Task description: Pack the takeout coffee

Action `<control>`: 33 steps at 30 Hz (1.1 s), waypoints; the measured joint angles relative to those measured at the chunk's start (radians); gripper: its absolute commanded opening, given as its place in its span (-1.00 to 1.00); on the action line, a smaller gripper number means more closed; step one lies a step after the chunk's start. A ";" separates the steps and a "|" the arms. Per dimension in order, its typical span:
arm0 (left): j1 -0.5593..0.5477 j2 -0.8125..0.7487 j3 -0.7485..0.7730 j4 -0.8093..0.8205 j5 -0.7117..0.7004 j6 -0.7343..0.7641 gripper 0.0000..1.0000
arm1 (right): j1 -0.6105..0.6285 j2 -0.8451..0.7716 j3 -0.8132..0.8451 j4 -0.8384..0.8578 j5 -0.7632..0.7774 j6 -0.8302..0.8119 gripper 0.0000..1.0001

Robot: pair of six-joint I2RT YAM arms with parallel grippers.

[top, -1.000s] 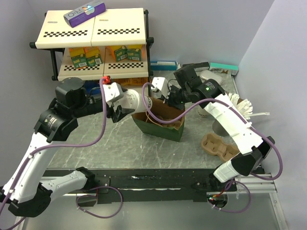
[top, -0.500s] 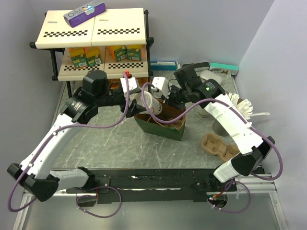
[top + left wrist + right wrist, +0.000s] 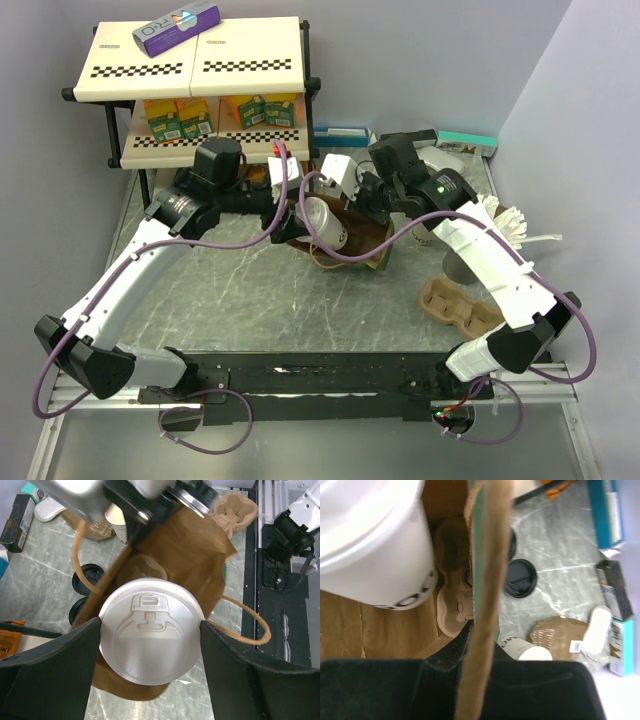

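A white takeout coffee cup (image 3: 150,632) with a white plastic lid sits between the two black fingers of my left gripper (image 3: 150,645), which is shut on it. In the top view the cup (image 3: 326,222) hangs tilted over the open mouth of a brown paper bag (image 3: 362,252). My right gripper (image 3: 480,652) is shut on the bag's rim (image 3: 487,570), pinching the paper wall. The right wrist view shows the cup (image 3: 370,540) inside the bag's opening, above a pulp cup tray (image 3: 452,605) on the bag's floor.
Two black lids (image 3: 520,577) lie on the marble table beside the bag, with another white cup (image 3: 527,651) standing upright. A second pulp tray (image 3: 455,305) sits at the right front. A tumbler of white sticks (image 3: 505,225) and a shelf rack (image 3: 190,70) stand behind.
My left arm swung right, carrying the cup from left of the bag to over its mouth. The bag has tilted and its mouth has been pulled wider by the right gripper.
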 measured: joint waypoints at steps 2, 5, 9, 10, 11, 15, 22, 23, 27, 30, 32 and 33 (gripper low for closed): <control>0.000 -0.002 -0.002 -0.008 0.003 0.008 -0.99 | 0.000 -0.007 -0.005 0.021 0.024 0.000 -1.00; -0.002 -0.006 -0.015 -0.013 0.006 0.024 -0.99 | 0.000 -0.009 -0.004 0.045 0.044 0.009 -1.00; -0.018 -0.004 -0.031 -0.024 0.006 0.039 -0.99 | 0.000 -0.009 -0.003 0.050 0.051 0.019 -1.00; -0.024 -0.003 -0.033 -0.025 0.006 0.043 -0.99 | 0.001 -0.009 -0.003 0.050 0.051 0.023 -1.00; -0.031 -0.002 -0.036 -0.026 0.005 0.048 -0.99 | 0.001 -0.009 -0.003 0.050 0.052 0.024 -1.00; -0.077 0.006 -0.042 -0.031 -0.042 0.074 -0.99 | 0.005 -0.009 -0.003 0.050 0.059 0.037 -1.00; -0.196 0.004 -0.083 0.010 -0.219 0.140 -0.99 | 0.025 -0.029 -0.013 0.043 0.099 0.042 -1.00; -0.204 -0.001 -0.089 0.019 -0.240 0.145 -0.99 | 0.029 -0.039 -0.022 0.043 0.106 0.042 -1.00; -0.246 -0.039 -0.134 0.055 -0.336 0.172 -0.99 | 0.051 -0.101 -0.089 0.049 0.138 0.050 -1.00; -0.278 -0.075 -0.188 0.097 -0.399 0.192 -0.99 | 0.063 -0.129 -0.123 0.050 0.139 0.052 -1.00; -0.290 -0.102 -0.235 0.123 -0.424 0.214 -0.99 | 0.069 -0.131 -0.129 0.048 0.132 0.056 -1.00; -0.296 -0.111 -0.252 0.127 -0.431 0.222 -0.99 | 0.069 -0.131 -0.132 0.048 0.127 0.058 -1.00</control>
